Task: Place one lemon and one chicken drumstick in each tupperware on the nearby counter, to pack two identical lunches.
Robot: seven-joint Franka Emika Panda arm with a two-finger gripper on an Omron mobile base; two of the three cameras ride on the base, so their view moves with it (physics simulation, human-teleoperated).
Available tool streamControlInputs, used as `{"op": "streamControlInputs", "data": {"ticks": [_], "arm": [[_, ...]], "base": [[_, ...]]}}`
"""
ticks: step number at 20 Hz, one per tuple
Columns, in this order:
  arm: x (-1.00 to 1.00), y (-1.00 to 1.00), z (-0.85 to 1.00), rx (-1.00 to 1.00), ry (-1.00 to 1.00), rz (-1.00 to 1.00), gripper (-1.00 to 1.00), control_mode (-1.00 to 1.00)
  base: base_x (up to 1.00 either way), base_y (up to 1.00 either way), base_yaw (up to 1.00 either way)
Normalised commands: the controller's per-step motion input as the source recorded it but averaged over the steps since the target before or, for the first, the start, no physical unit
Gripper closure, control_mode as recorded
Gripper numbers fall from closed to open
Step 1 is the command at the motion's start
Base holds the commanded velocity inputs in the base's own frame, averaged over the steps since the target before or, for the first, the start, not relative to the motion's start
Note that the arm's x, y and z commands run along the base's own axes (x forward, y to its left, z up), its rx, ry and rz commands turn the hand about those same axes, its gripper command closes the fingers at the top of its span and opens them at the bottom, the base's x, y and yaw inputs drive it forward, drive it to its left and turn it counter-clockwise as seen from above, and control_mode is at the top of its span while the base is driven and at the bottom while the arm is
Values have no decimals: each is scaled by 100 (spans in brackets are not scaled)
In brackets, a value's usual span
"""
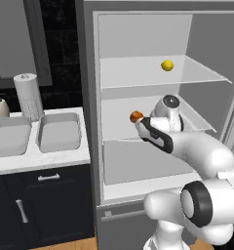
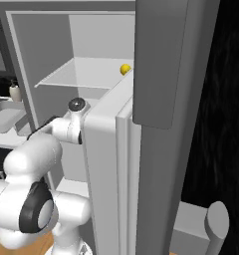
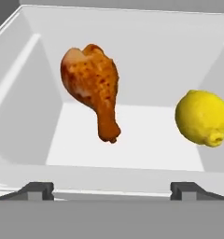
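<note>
In the hand view my gripper [image 3: 111, 189] is open, with a browned chicken drumstick [image 3: 93, 84] and a lemon [image 3: 202, 117] lying ahead of it on a grey fridge shelf, neither touched. The arm reaches into the middle shelf, where the drumstick [image 1: 136, 116] shows just left of the wrist. A second lemon [image 1: 167, 65] sits on the shelf above, and it is also in the right base view [image 2: 125, 69]. Two grey tupperware, one on the left [image 1: 11, 135] and one on the right [image 1: 60, 131], stand empty side by side on the white counter [image 1: 41, 158] left of the fridge.
The open fridge door [image 2: 166, 124] stands close on the arm's right. A paper towel roll [image 1: 29, 96] and a soap bottle [image 1: 1, 105] stand behind the tupperware. Dark cabinets with silver handles [image 1: 48, 177] run below the counter.
</note>
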Motion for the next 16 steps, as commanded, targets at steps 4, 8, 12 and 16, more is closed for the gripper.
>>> {"op": "streamControlInputs", "data": {"ticks": [4,8,12,16], "arm": [[46,0,-6,0,8,8,-100,-100],[31,0,-31,0,3,8,-100,-100],[32,2,-47,0,0,7,-100,-100],[45,1,-23,0,0,3,-100,-100]], "base": [[0,0,0],[0,0,0],[0,0,0],[0,0,0]]}}
